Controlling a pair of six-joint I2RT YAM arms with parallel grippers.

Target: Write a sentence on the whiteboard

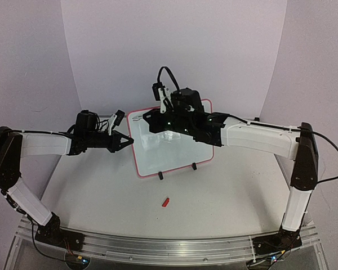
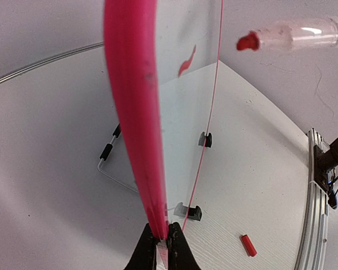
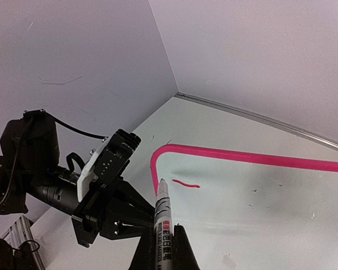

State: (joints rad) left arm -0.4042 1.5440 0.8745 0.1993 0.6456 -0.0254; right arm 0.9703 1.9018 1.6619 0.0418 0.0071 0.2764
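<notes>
**Q:** While the left gripper (image 2: 162, 244) pinches the left rim of the glossy white, pink-edged rectangular whiteboard (image 1: 176, 158) standing centrally, what writes?

**A:** The right gripper (image 3: 163, 250), clamped on a white-barrelled red marker (image 3: 162, 216); tip beside one short red stroke (image 3: 186, 184), top-left. Press lightly, level. White table (image 1: 225, 197), lavender walls (image 1: 174, 50) surround.

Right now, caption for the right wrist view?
Right claw holds a marker by the whiteboard corner, one short red stroke drawn; left claw grips the board's edge.
</notes>
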